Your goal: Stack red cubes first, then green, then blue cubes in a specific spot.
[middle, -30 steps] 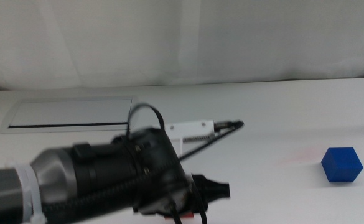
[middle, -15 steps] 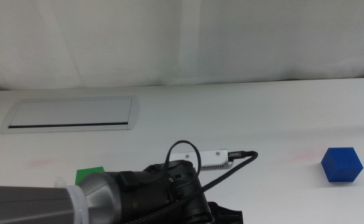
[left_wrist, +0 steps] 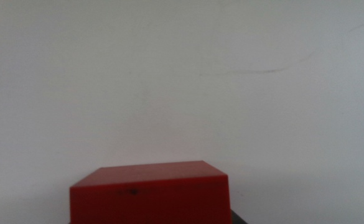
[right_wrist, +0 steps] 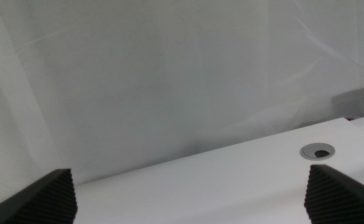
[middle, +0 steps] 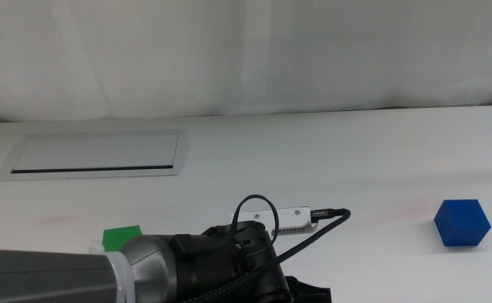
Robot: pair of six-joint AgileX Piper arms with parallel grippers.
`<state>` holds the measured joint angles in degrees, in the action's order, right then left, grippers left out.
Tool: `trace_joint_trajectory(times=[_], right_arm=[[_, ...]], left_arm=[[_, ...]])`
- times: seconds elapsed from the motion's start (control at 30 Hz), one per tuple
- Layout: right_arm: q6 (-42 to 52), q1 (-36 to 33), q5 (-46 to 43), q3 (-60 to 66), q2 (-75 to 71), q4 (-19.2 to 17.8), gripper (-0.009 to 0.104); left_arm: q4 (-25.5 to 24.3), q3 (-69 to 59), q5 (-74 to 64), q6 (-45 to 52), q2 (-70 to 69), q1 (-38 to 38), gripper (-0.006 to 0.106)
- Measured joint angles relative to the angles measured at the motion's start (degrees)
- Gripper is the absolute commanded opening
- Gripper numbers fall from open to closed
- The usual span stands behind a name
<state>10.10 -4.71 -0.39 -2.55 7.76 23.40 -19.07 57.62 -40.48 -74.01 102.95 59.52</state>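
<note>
the left arm [middle: 103,273] comes in from the left of the middle view and fills the lower part of it; its gripper end is cut off by the bottom edge, so the jaws are not seen there. in the left wrist view the red cube [left_wrist: 149,193] sits very close to the camera at the bottom edge, over the white table [left_wrist: 182,81], and it covers the jaws almost fully, so i cannot tell if they grip it. the green cube [middle: 120,238] shows only its top part behind the arm, near the left. the blue cube [middle: 462,222] stands free on the right side, well apart from both. the right gripper [right_wrist: 188,193] waits with its jaws wide apart and nothing between them.
</note>
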Motion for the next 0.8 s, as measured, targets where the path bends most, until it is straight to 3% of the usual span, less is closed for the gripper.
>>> trace_joint_trajectory(times=[0.37, 0.4, 0.47, 0.53, 0.63, 0.8], right_arm=[[0.0, 0.0, 0.0, 0.0, 0.0, 0.0, 0.103], [0.0, 0.0, 0.0, 0.0, 0.0, 0.0, 0.103], [0.0, 0.0, 0.0, 0.0, 0.0, 0.0, 0.103], [0.0, 0.0, 0.0, 0.0, 0.0, 0.0, 0.103], [0.0, 0.0, 0.0, 0.0, 0.0, 0.0, 0.103], [0.0, 0.0, 0.0, 0.0, 0.0, 0.0, 0.103]], left_arm=[[-0.1, 0.5, 0.0, 1.8, 1.0, 0.1, -0.002], [-0.1, 0.5, 0.0, 1.9, 1.0, 0.1, 0.01], [-0.4, 0.5, 0.0, 1.9, 1.0, 0.1, 0.054], [-0.4, 0.5, 0.1, 1.9, 1.6, 0.1, 0.073], [-0.3, 0.0, 0.1, 1.9, 2.3, 0.2, 0.093], [-1.3, 0.0, 0.2, 2.4, 2.3, 0.2, 0.093]])
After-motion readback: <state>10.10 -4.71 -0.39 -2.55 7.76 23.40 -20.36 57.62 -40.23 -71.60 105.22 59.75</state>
